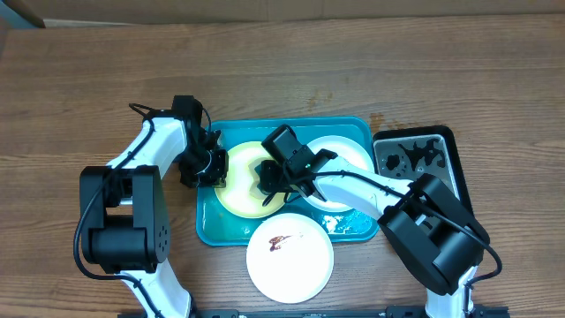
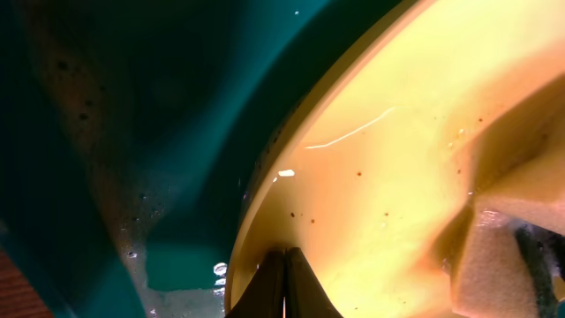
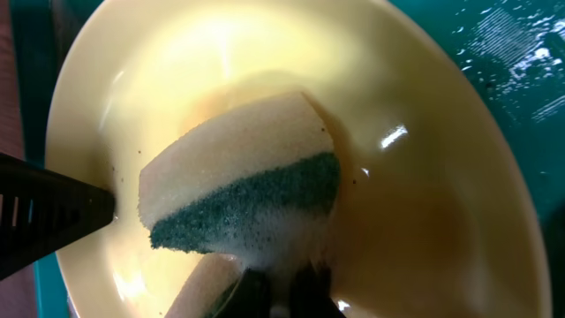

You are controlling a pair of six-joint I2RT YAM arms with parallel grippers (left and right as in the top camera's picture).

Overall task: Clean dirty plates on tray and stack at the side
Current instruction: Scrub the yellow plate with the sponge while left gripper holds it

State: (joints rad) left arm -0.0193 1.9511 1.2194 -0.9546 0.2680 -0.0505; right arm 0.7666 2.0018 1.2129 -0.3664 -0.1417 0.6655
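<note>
The pale yellow-green plate [image 1: 237, 190] lies at the left inside the turquoise tray [image 1: 207, 231]. My left gripper [image 1: 214, 165] is shut on that plate's left rim [image 2: 265, 185]. My right gripper [image 1: 272, 184] is shut on a yellow sponge with a green scouring side [image 3: 238, 168] and presses it on the plate's inside [image 3: 424, 221]. One white plate [image 1: 349, 157] lies at the right in the tray, partly under my right arm. Another white plate [image 1: 290, 258] with a brown smear rests over the tray's front rim.
A smaller black tray [image 1: 446, 146] with dark shapes stands right of the turquoise tray. Soapy water lies on the turquoise tray's floor [image 2: 177, 283]. The wooden table [image 1: 71, 97] surrounds everything.
</note>
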